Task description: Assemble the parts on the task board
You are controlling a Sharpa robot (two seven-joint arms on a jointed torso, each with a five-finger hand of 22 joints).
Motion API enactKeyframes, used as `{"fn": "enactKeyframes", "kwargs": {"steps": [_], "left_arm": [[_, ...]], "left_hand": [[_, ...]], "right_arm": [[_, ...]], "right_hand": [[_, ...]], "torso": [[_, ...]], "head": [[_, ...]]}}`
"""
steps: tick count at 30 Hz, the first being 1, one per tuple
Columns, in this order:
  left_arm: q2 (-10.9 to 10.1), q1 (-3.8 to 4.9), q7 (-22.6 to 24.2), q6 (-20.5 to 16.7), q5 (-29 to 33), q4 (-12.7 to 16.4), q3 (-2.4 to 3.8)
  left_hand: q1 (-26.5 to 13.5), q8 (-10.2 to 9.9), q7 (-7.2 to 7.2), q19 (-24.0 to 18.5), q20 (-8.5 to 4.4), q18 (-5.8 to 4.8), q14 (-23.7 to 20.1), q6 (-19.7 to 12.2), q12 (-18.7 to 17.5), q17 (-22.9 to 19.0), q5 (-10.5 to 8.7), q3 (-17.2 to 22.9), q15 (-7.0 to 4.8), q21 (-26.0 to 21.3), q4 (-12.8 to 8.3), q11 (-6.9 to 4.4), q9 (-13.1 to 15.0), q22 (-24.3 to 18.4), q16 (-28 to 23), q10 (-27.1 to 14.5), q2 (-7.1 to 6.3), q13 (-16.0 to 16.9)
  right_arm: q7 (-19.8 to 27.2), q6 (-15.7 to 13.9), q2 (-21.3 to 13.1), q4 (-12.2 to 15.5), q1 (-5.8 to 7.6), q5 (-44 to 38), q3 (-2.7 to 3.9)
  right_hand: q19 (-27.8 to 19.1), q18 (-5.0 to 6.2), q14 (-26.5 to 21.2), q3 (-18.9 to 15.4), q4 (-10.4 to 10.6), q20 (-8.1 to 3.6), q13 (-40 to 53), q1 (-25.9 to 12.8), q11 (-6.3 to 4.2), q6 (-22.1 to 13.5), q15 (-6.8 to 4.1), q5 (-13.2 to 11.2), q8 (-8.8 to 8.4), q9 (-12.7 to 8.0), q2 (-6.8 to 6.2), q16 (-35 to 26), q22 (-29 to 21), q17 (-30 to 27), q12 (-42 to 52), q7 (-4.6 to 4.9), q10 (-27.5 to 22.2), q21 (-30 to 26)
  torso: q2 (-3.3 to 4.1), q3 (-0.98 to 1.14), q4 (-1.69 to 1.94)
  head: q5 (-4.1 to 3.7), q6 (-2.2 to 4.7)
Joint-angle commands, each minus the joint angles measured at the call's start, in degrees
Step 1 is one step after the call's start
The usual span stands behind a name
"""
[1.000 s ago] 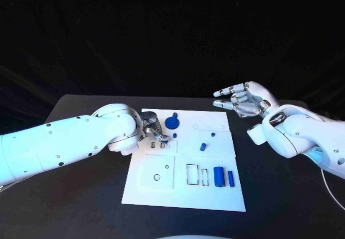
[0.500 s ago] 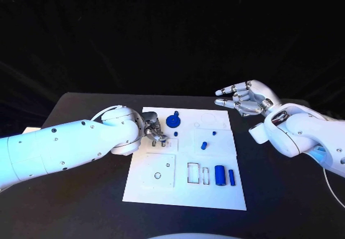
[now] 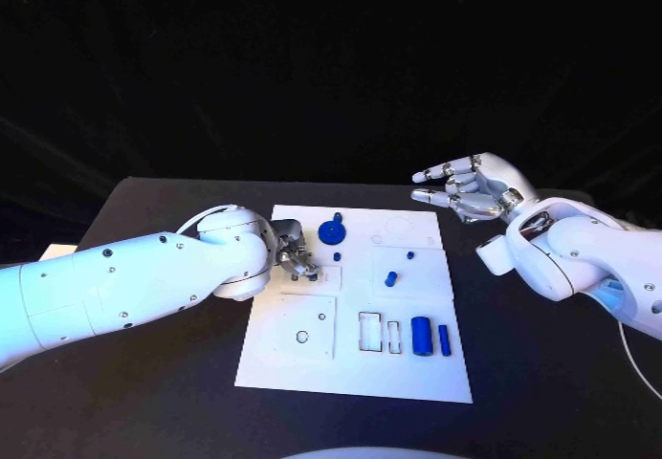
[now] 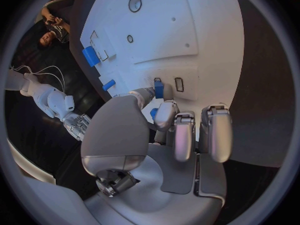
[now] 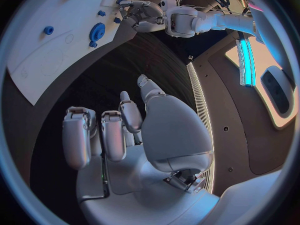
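Note:
The white task board [image 3: 352,368] lies mid-table. My left hand [image 3: 291,252] reaches over the board's left edge. There it pinches a small blue part [image 4: 159,88] between thumb and a finger. The part stands upright beside an empty slot [image 4: 179,84]. Loose on the board are a blue gear [image 3: 331,231], a short peg [image 3: 338,256], a small pin [image 3: 409,256], an oval piece [image 3: 390,280], a wide block [image 3: 421,337] and a narrow block [image 3: 444,340]. My right hand [image 3: 469,191] hovers past the board's far right corner, fingers loosely curled, holding nothing.
A square inset plate [image 3: 303,330] with a round hole sits at the board's near left. Rectangular cut-outs [image 3: 370,334] lie next to the blocks. Black table [image 3: 152,402] surrounds the board. The right wrist view shows the left hand [image 5: 140,10] and gear [image 5: 97,32].
The left forearm has swung in closer over the table's left side, and its hand has edged slightly farther along the slots. The right hand has barely shifted.

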Motion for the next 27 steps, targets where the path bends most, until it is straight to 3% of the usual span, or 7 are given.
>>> {"fn": "enactKeyframes", "kwargs": {"steps": [1,19,27], "left_arm": [[0.09,-0.26,-0.49,3.24,0.92,-0.34,-0.18],[0.13,-0.32,-0.22,4.50,1.40,-0.28,-0.20],[0.69,-0.32,-0.52,4.51,2.28,-0.95,-0.21]], "left_hand": [[-0.08,0.31,-0.29,2.12,0.22,-0.91,6.03,0.27,0.03,15.09,0.19,10.14,0.10,0.22,-9.78,-0.04,0.12,7.40,0.17,0.47,0.72,-0.07],[-0.42,0.38,-0.34,2.09,0.20,-0.90,6.03,0.37,-0.12,15.09,0.20,10.57,0.10,0.19,-9.95,-0.08,0.34,7.37,0.17,0.40,0.63,-0.18],[-2.77,0.60,-0.80,2.14,0.14,-0.92,6.03,0.66,0.18,15.09,-0.02,10.62,-0.02,0.22,-9.33,-0.34,1.01,7.50,0.17,0.77,0.37,0.08]], "right_arm": [[0.32,0.77,0.03,0.14,-0.03,0.07,0.02],[0.31,1.09,0.07,0.07,-0.03,0.08,0.02],[0.28,1.12,0.03,0.22,-0.03,0.07,0.02]], "right_hand": [[-0.34,0.07,3.97,-0.19,0.10,-0.05,-0.04,-0.07,-0.09,0.56,0.19,-0.34,0.24,0.06,0.34,-0.37,-0.02,5.86,-0.29,-0.01,-0.15,-0.29],[-0.35,0.08,3.96,-0.18,0.12,-0.06,-0.02,-0.08,-0.09,0.56,0.19,-0.36,0.24,0.06,0.38,-0.38,-0.06,5.85,-0.27,-0.01,-0.14,-0.31],[-0.35,0.08,3.96,-0.18,0.12,-0.06,-0.02,-0.08,-0.09,0.56,0.19,-0.36,0.24,0.06,0.38,-0.38,-0.06,5.85,-0.27,-0.01,-0.14,-0.31]], "torso": [[-0.04,0.02,0.05],[0.01,-0.01,0.00],[-0.02,0.06,-0.01]], "head": [[-0.04,-0.04],[0.15,0.03],[0.24,-0.10]]}}
